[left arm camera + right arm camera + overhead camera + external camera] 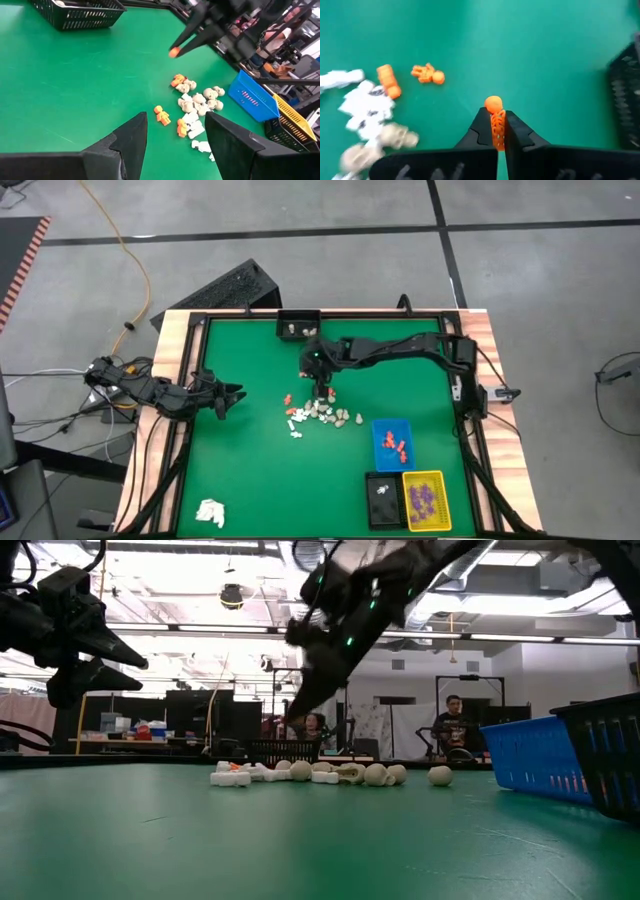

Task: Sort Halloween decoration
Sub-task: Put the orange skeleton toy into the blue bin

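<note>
Gripping an orange figurine between closed fingers, the right gripper hangs above the pile; next, carriage to the blue tray. Left gripper waits open.

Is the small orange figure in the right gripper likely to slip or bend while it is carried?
The orange figure looks like stiff moulded plastic, so bending is unlikely. The right gripper pinches only its thin body, so it might twist or slip. It seems very light.
</note>
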Controlling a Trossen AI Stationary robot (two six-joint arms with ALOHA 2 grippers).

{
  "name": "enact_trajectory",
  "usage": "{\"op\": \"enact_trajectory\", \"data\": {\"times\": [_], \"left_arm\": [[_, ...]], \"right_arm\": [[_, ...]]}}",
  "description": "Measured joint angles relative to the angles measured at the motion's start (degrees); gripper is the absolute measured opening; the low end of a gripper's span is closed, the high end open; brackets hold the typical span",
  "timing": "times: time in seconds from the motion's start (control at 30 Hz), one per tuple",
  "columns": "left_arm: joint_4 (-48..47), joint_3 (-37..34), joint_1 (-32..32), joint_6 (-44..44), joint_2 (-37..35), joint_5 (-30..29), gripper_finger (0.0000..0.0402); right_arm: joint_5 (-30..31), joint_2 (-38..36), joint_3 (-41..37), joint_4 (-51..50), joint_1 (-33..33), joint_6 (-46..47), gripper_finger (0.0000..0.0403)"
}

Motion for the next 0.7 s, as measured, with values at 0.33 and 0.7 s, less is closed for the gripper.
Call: {"op": "enact_trajectory", "data": {"times": [0.33, 0.7], "left_arm": [[0.0, 0.0, 0.0, -0.5, 0.0, 0.2, 0.0189], [0.0, 0.0, 0.0, -1.0, 0.0, 0.2, 0.0189]], "right_arm": [[0.1, -14.5, 0.0, -18.8, 3.6, 6.1, 0.0016], [0.1, -25.5, 0.0, -44.3, 13.7, 24.3, 0.0016]]}}
